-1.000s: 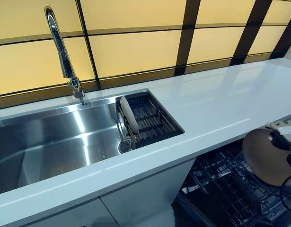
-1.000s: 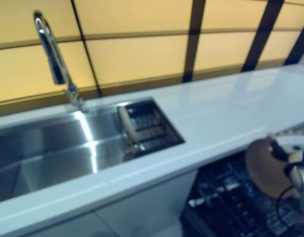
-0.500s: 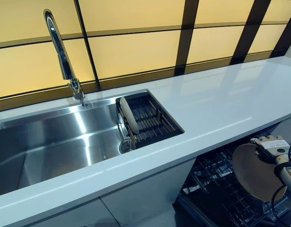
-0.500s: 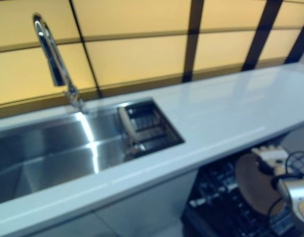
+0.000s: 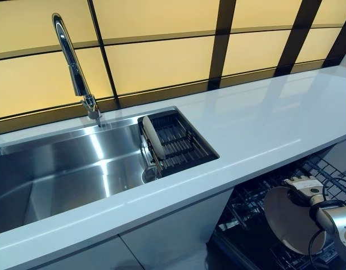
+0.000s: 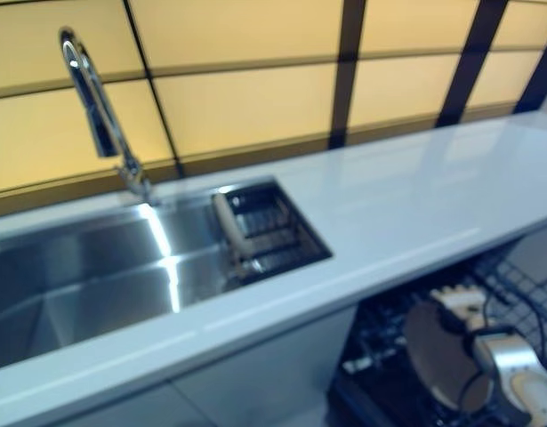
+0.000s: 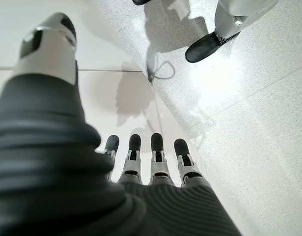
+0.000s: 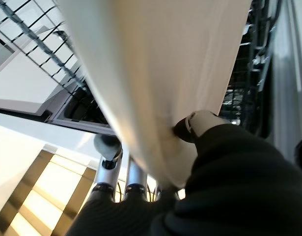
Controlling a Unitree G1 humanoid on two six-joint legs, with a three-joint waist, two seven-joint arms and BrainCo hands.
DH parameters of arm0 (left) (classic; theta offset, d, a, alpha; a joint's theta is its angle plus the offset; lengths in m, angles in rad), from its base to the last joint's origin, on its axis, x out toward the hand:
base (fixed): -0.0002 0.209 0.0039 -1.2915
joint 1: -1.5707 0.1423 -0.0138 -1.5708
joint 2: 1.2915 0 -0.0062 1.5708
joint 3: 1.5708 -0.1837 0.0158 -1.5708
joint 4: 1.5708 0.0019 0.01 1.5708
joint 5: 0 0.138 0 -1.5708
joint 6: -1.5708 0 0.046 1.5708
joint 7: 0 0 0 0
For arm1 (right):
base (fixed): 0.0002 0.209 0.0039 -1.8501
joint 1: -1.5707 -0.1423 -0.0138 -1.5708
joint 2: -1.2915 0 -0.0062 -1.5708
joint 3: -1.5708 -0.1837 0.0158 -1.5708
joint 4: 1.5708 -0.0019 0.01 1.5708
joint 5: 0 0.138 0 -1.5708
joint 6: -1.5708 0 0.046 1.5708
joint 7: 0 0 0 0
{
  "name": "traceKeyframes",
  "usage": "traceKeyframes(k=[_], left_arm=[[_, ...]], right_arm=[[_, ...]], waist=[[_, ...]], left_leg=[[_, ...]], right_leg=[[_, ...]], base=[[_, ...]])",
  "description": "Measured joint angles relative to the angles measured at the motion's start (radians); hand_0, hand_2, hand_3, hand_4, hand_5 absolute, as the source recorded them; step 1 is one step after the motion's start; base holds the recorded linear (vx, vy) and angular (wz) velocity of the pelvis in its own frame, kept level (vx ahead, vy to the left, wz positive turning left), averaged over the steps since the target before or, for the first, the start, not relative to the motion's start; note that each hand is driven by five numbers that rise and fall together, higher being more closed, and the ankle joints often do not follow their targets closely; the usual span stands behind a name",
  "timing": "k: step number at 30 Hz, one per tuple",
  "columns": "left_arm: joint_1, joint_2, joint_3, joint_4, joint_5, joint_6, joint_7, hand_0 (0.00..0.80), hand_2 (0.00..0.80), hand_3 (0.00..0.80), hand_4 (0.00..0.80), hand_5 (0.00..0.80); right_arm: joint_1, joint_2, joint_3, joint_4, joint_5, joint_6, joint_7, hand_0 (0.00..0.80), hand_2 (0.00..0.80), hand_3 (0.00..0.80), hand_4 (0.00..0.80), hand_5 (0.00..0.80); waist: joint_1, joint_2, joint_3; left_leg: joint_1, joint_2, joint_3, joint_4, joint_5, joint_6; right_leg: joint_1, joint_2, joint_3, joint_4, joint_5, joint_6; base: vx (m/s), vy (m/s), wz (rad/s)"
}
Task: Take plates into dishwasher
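plates: two – one (image 5: 289, 218) lower right, one (image 5: 153, 136) in sink rack
faucet (image 5: 75, 68): one
sink (image 5: 60, 169): one
dish rack (image 5: 181, 145): one

From my left wrist camera I see my left hand (image 7: 141, 172) with its silver, dark-tipped fingers (image 7: 158, 152) held straight in a row and its thumb (image 7: 50, 42) standing apart; nothing sits between them. Past the fingers runs a smooth white panel (image 7: 106, 59), and beside it a pale speckled floor (image 7: 249, 113). On that floor my own black foot (image 7: 205, 45) shows under a light, hard-shelled leg (image 7: 239, 10).
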Motion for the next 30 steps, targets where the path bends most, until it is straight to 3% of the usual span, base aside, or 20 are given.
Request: traceKeyframes(k=[7, 20, 29, 30], left_arm=[[0.003, -0.003, -0.001, -0.015, 0.0, 0.003, 0.002, 0.0, 0.0, 0.0, 0.0, 0.0], [-0.001, -0.008, -0.002, -0.033, 0.001, 0.017, 0.021, 0.0, 0.0, 0.0, 0.0, 0.0], [-0.001, -0.013, -0.003, -0.034, 0.037, 0.031, 0.023, 0.0, 0.0, 0.0, 0.0, 0.0], [-0.001, -0.013, -0.003, -0.034, 0.037, 0.037, 0.023, 0.0, 0.0, 0.0, 0.0, 0.0]], right_arm=[[-0.018, 0.042, 0.097, 0.026, -0.038, 0.042, 0.014, 0.8, 0.8, 0.8, 0.8, 0.8], [-0.07, 0.133, 0.182, 0.168, -0.06, 0.12, 0.031, 0.8, 0.8, 0.8, 0.8, 0.8], [-0.083, 0.168, 0.215, 0.197, -0.06, 0.166, 0.042, 0.8, 0.8, 0.8, 0.8, 0.8], [-0.085, 0.171, 0.215, 0.197, -0.06, 0.171, 0.047, 0.703, 0.703, 0.703, 0.703, 0.703]], waist=[[0.005, 0.001, 0.0], [0.049, 0.001, -0.001], [0.054, 0.001, -0.001], [0.054, 0.001, -0.001]], left_leg=[[0.0, 0.001, -0.002, 0.0, 0.0, 0.0], [0.001, 0.003, -0.006, 0.0, 0.0, 0.0], [0.001, 0.003, -0.01, 0.0, 0.0, -0.001], [0.001, 0.003, -0.01, 0.0, 0.0, -0.001]], right_leg=[[0.001, 0.0, -0.003, 0.0, 0.0, 0.0], [0.004, 0.001, -0.008, 0.0, 0.0, -0.001], [0.007, 0.0, -0.012, 0.0, -0.001, -0.001], [0.007, 0.001, -0.012, 0.0, -0.001, -0.001]], base=[[0.0, 0.0, 0.0], [0.0, 0.0, 0.0], [0.0, 0.0, 0.0], [0.0, 0.0, 0.0]])
